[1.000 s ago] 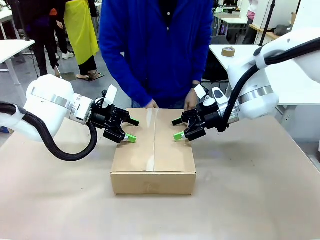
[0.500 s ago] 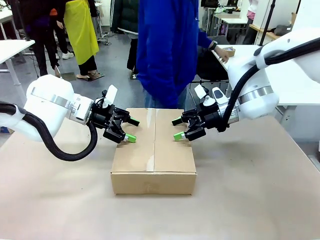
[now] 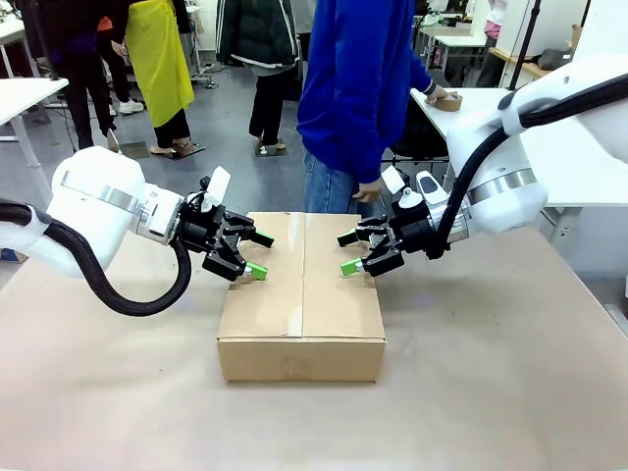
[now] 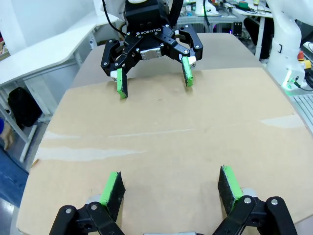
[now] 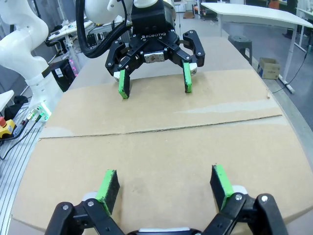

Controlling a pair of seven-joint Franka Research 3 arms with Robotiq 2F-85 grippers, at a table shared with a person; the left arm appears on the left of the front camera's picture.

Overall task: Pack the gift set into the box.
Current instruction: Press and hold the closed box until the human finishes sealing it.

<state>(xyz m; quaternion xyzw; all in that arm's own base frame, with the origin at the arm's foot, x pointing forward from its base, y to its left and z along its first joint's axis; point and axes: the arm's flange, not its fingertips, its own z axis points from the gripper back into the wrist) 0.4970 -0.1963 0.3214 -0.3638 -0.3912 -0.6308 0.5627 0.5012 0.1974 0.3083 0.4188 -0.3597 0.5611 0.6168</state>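
The box (image 3: pixel 301 304) stands in the middle of the table with its top flaps shut along a centre seam. My left gripper (image 3: pixel 260 255) hovers open just over the left part of its top. My right gripper (image 3: pixel 347 253) hovers open over the right part, facing the left one. In the left wrist view my left gripper (image 4: pixel 171 186) is open above the cardboard top (image 4: pixel 161 132), with the right gripper (image 4: pixel 154 81) opposite. The right wrist view shows my right gripper (image 5: pixel 166 186) open over the box top (image 5: pixel 161 147), facing the left gripper (image 5: pixel 154 85). The gift set is hidden.
A person in a blue top (image 3: pixel 358 88) stands behind the box, turned to the right, with a hand on a tape roll (image 3: pixel 449 101) on the white side table (image 3: pixel 569 167). Other people stand farther back. Bare brown table surrounds the box.
The person has taken both hands off the box's far edge, turned right and reached the tape roll on the side table. Both grippers have stayed where they were, open.
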